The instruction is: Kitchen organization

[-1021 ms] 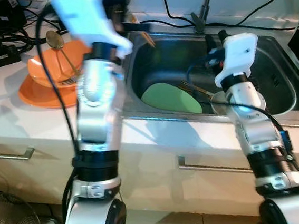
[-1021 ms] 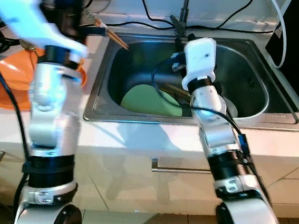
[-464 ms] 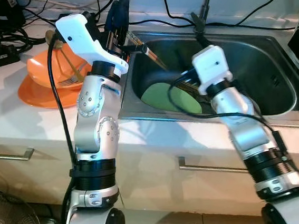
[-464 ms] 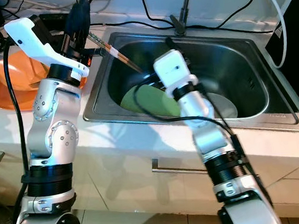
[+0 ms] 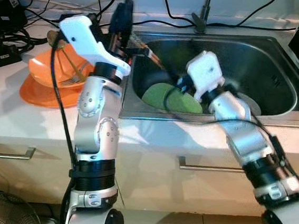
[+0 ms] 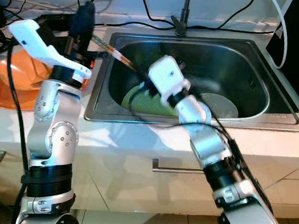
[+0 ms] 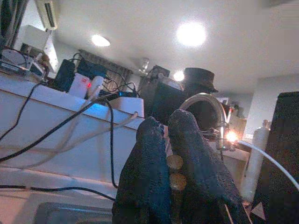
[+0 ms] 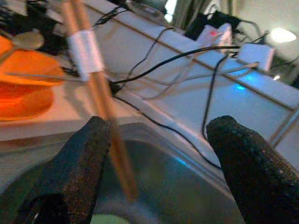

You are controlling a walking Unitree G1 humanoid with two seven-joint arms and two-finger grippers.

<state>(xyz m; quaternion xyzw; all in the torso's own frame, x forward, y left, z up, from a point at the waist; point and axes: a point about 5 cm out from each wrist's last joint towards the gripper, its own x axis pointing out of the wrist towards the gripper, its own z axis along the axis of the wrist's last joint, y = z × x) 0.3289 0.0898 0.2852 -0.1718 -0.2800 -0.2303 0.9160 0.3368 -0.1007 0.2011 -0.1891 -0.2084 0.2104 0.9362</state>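
White table [image 5: 12, 120] holds orange dishes [image 5: 46, 79] beside a steel sink [image 5: 273, 73]. Left tool [image 7: 170, 154] pinches chopsticks [image 6: 118, 58]; right tool [image 8: 159, 154] gapes wide, empty.

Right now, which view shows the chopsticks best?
The right wrist view: the chopsticks, banded in white, cross close up. The eye views show them small in the left gripper over the sink; the left wrist view shows just their ends.

A round green plate [image 5: 170, 98] lies in the steel sink [image 5: 273, 73]; stacked orange dishes [image 5: 43, 82] sit on the counter to its left.
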